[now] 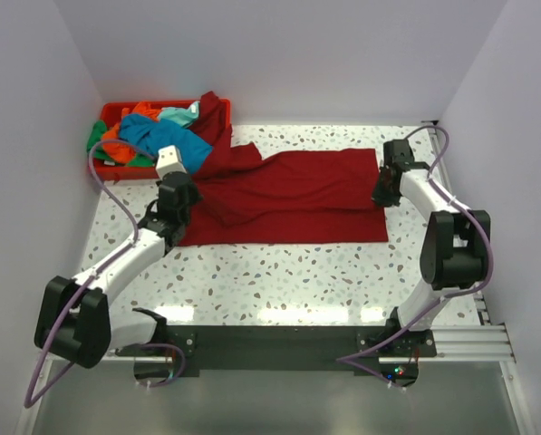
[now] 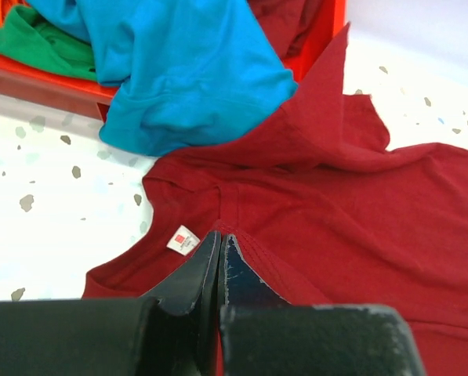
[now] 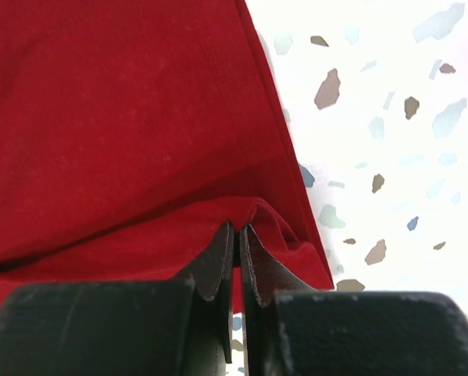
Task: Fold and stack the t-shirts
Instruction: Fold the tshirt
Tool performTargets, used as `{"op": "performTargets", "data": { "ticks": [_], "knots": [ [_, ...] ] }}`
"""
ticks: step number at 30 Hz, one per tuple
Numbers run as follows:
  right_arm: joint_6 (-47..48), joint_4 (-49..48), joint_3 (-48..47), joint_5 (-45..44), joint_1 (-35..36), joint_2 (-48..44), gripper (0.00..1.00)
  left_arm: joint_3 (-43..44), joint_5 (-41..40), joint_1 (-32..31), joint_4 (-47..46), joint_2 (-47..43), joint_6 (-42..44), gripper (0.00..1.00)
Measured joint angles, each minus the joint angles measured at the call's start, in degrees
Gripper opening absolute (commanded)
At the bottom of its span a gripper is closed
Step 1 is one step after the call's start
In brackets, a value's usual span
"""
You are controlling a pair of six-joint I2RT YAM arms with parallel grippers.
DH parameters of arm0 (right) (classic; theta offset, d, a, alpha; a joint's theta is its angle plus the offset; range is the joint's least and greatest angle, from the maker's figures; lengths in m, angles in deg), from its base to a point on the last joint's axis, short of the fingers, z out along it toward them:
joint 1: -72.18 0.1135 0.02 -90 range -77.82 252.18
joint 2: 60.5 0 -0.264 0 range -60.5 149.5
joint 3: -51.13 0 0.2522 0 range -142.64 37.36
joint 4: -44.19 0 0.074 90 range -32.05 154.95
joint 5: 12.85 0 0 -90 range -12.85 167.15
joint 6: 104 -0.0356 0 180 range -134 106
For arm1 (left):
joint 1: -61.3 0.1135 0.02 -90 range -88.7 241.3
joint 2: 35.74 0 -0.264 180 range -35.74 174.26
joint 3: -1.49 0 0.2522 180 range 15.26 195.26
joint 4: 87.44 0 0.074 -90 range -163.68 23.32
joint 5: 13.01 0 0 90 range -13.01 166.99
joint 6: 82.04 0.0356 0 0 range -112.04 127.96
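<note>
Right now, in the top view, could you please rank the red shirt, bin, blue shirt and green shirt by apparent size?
1. red shirt, spread flat
2. bin, mostly covered
3. blue shirt, bunched
4. green shirt, mostly hidden, so its rank is unsure

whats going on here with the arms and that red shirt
Both arms are pinching the dark red t-shirt spread across the table. The left gripper is shut on its collar, the right gripper on the opposite edge. One end drapes over the red bin, where a teal shirt, an orange shirt and a green shirt lie piled.
</note>
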Motion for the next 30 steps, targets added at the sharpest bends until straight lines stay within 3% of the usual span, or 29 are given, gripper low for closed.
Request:
{"op": "performTargets", "data": {
  "ticks": [3,4,5,6,8,9,10,12,16,23,30],
  "knots": [
    [0.1,-0.2,-0.9,0.0,0.0,1.9,0.00,0.3,1.2,1.2,-1.0,2.9,0.4,0.00],
    [0.1,-0.2,-1.2,0.0,0.0,2.7,0.00,0.7,1.7,1.5,-1.2,4.1,0.5,0.05],
    [0.1,-0.2,-1.4,0.0,0.0,3.5,0.00,1.1,2.0,1.7,-1.2,5.1,0.6,0.15],
    [0.1,-0.2,-1.5,-0.1,0.0,4.2,0.00,1.8,2.4,1.7,-1.3,6.4,1.0,0.36],
    [0.1,-0.1,-1.6,-0.1,0.0,5.2,0.30,3.5,3.2,1.8,-1.5,8.8,1.6,0.57],
    [0.1,-0.1,-1.7,-0.1,0.0,5.5,0.44,4.3,3.5,1.8,-1.6,9.7,1.8,0.73],
    [0.2,0.0,-1.8,-0.1,-0.1,5.5,0.59,5.0,3.8,1.8,-1.6,10.4,1.8,0.77],
    [0.6,0.1,-2.4,-0.2,-0.1,5.3,0.66,5.7,4.1,1.8,-1.7,10.9,1.9,0.85],
    [1.1,-0.9,-1.9,-0.4,-0.1,2.3,0.72,5.9,4.7,1.8,-1.9,10.0,1.9,0.89],
    [1.4,-9.0,8.8,7.1,0.5,-14.1,0.74,0.2,7.9,1.2,-6.2,7.0,1.4,0.93],
    [1.2,-15.6,13.4,16.5,3.7,-8.0,0.73,-8.7,14.7,0.7,-10.6,9.9,-1.1,0.95]
  ]
}}
